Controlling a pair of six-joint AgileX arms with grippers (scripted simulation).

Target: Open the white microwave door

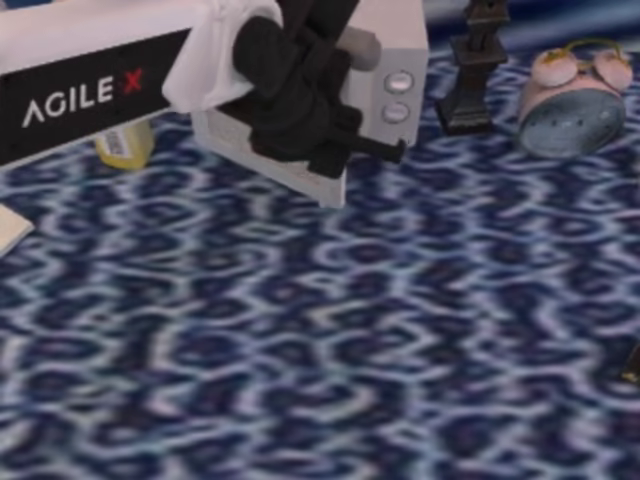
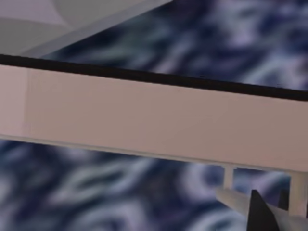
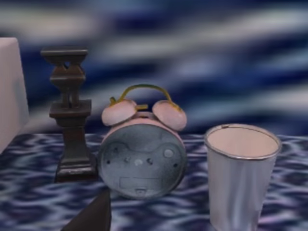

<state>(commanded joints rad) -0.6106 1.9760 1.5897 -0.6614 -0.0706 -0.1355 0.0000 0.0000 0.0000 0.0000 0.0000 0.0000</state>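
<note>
Clutter right of white microwave [image 1: 385, 60], far edge of table [image 1: 320, 340]: dark statuette [image 1: 475, 70], pink alarm clock [image 1: 575, 100], silver cup [image 3: 240, 178]; yellow object [image 1: 125, 145] left. Door [image 1: 300, 165] swung ajar, edge-on. Left gripper [image 1: 385, 150] at its free edge, finger spread unreadable. Right gripper partly seen.
</note>
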